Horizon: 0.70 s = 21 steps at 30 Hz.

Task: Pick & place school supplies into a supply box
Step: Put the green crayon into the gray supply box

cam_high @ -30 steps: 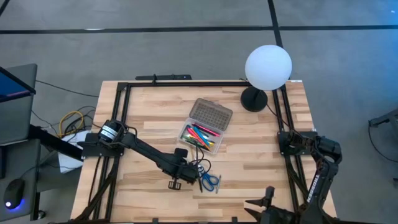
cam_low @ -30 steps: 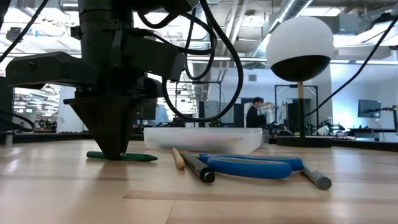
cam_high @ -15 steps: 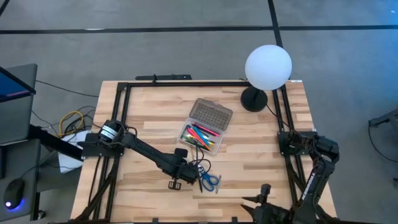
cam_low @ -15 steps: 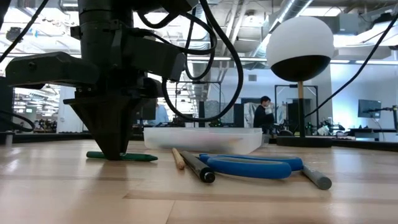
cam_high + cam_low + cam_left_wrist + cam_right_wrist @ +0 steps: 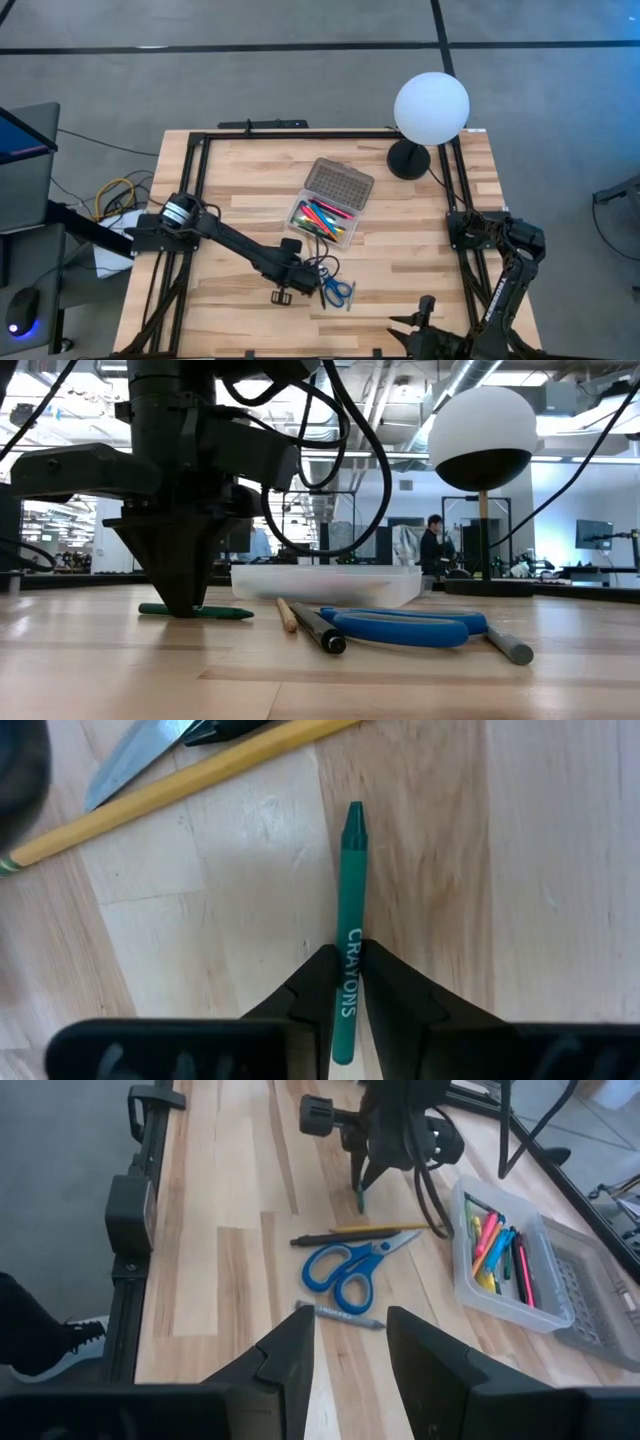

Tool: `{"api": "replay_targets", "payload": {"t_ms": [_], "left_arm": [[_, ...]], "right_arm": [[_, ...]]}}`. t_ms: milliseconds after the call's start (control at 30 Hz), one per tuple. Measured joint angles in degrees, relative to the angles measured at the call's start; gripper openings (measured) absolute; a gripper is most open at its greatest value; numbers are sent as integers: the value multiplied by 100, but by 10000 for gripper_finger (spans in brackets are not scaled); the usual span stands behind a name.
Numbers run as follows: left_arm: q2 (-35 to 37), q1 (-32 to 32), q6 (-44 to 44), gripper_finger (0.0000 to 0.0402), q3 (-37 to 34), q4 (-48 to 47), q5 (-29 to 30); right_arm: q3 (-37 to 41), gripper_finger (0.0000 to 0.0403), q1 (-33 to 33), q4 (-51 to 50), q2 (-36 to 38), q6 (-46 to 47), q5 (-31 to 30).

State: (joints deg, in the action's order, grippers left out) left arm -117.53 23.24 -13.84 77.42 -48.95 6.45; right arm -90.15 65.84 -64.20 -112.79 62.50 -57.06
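Currently you are at the pick step: your left gripper (image 5: 343, 982) is down on the bench (image 5: 420, 235), fingers pinched on the green crayon (image 5: 349, 910), which lies flat on the wood.

Next move, by my reading: lift clear, carry to the supply box (image 5: 325, 222), release inside.

Supply box: lid (image 5: 339, 185) hinged open, tray holding pink, green and orange sticks.

Loose on the bench near the crayon: blue scissors (image 5: 355, 1267), yellow pencil (image 5: 170, 788), black pen (image 5: 318, 627), grey pen (image 5: 338, 1314).

Right gripper (image 5: 350, 1342): partly open, holding nothing, waiting at the bench's near edge.
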Motion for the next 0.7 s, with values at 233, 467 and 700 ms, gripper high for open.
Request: {"api": "replay_targets", "payload": {"t_ms": [233,467,700], "left_arm": [[-67,48,-109,47,468,-491,4],[-65,177,27,47,726,-723,-12],[-55,230,-38,47,735,-801,26]], "right_arm": [[0,121,0,2,0,-2,4],[0,121,0,4,0,0,11],[0,121,0,12,0,0,11]]}}
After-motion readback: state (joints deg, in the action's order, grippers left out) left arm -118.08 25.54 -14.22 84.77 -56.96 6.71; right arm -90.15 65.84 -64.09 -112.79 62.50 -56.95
